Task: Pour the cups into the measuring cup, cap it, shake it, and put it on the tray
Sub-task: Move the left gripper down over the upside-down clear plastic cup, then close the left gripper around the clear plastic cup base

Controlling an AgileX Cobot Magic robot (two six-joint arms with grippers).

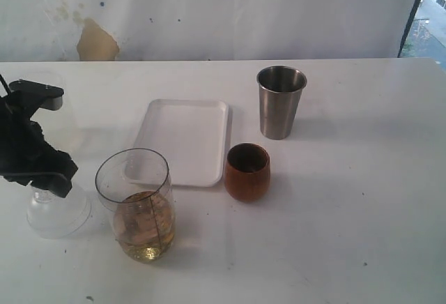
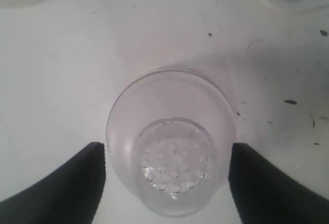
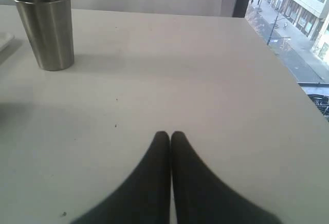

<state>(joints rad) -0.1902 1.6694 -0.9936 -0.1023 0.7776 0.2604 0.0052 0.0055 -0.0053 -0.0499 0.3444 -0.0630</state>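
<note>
Left gripper (image 2: 167, 154) hangs over the clear domed lid (image 2: 172, 147) at the table's (image 1: 348, 213) left front. Its jaws are apart with the lid between them, fingers at the knob on its top; can't tell if they grip it. Right gripper (image 3: 170, 134) has its jaws pressed together, holding nothing, well above bare table. Measuring cup (image 1: 137, 206) stands upright and uncapped just right of the lid, with yellowish liquid in the bottom. Tray (image 1: 185, 137) lies behind it. Wooden cup (image 1: 247, 173) stands at the tray's right front corner, steel tumbler (image 1: 280, 103) behind that, both upright.
</note>
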